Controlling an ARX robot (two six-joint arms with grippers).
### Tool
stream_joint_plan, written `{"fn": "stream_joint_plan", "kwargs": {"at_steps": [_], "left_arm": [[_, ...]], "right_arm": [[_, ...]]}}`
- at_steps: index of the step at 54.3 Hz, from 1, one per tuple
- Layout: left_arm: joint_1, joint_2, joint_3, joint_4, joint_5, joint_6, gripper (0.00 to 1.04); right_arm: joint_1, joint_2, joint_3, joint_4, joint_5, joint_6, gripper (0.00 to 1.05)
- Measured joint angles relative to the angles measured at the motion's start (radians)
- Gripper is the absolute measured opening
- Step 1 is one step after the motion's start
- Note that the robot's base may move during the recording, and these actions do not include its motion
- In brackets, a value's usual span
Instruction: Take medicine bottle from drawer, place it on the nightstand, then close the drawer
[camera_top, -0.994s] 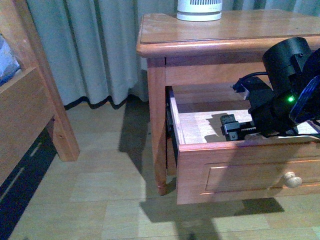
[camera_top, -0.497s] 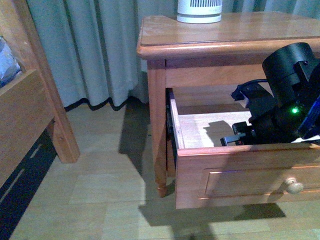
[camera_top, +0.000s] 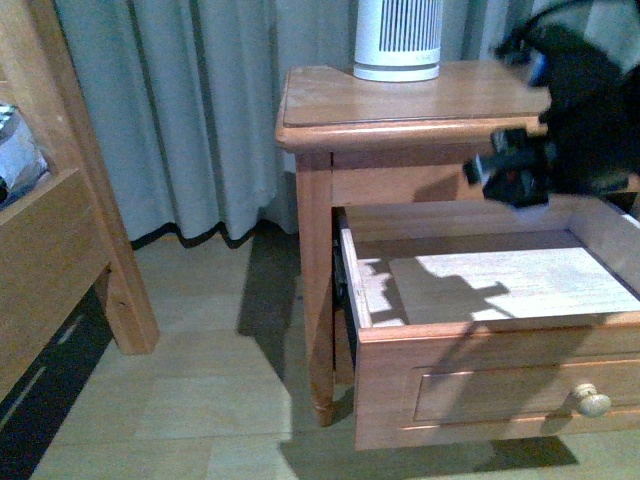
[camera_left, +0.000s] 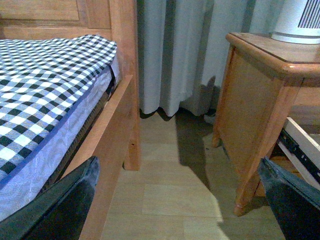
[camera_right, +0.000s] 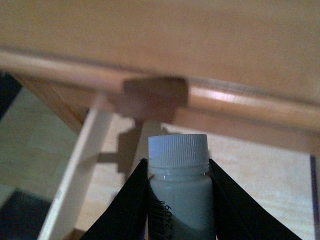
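Observation:
In the right wrist view the medicine bottle (camera_right: 178, 192), white with a ribbed cap, stands clamped between my right gripper's (camera_right: 178, 164) two black fingers. The front view shows that gripper (camera_top: 512, 172) blurred, held above the open drawer (camera_top: 480, 385) and level with the front edge of the nightstand (camera_top: 420, 100) top; the bottle is not clear there. The drawer's pale floor is bare. My left gripper (camera_left: 182, 200) hangs open over the floor between the bed and the nightstand (camera_left: 250, 110), with nothing between its fingers.
A tall white slatted device (camera_top: 398, 40) stands at the back of the nightstand top. The wooden bed frame (camera_top: 60, 230) with a checked sheet (camera_left: 40, 100) is to the left. Grey curtains (camera_top: 190, 110) hang behind. The drawer's round knob (camera_top: 592, 402) faces me.
My right gripper has risen out of the drawer with the bottle, up to the level of the nightstand top. The front view has tilted, showing more of the drawer's bare floor.

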Motion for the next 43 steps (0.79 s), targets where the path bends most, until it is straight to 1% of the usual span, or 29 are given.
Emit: {"fn": "stream_joint_plan", "kwargs": {"at_steps": [4,10,11,14,18,21,25,29,36,38,41,43], "left_arm": [[0.000,0.000,0.000,0.000,0.000,0.000,0.98],[0.000,0.000,0.000,0.000,0.000,0.000,0.98],[0.000,0.000,0.000,0.000,0.000,0.000,0.98],[0.000,0.000,0.000,0.000,0.000,0.000,0.98],[0.000,0.000,0.000,0.000,0.000,0.000,0.98],[0.000,0.000,0.000,0.000,0.000,0.000,0.98],[0.000,0.000,0.000,0.000,0.000,0.000,0.98],[0.000,0.000,0.000,0.000,0.000,0.000,0.98],[0.000,0.000,0.000,0.000,0.000,0.000,0.98],[0.000,0.000,0.000,0.000,0.000,0.000,0.98],[0.000,0.000,0.000,0.000,0.000,0.000,0.98],[0.000,0.000,0.000,0.000,0.000,0.000,0.98]], "right_arm": [[-0.014,0.005,0.097,-0.035,-0.004,0.004,0.30],[-0.051,0.141,0.431,-0.146,0.021,0.002,0.30],[-0.054,0.154,0.456,-0.156,0.022,0.002,0.30],[-0.068,0.240,0.591,-0.201,0.046,-0.006,0.30],[-0.088,0.410,0.817,-0.274,0.100,-0.029,0.30],[-0.093,0.489,0.903,-0.294,0.119,-0.045,0.30],[-0.095,0.554,0.946,-0.291,0.139,-0.066,0.30],[-0.093,0.596,0.947,-0.275,0.158,-0.082,0.30],[-0.079,0.622,0.885,-0.203,0.184,-0.116,0.30],[-0.074,0.622,0.868,-0.186,0.191,-0.124,0.34],[-0.067,0.622,0.846,-0.161,0.205,-0.127,0.45],[-0.063,0.622,0.837,-0.146,0.206,-0.127,0.50]]}}
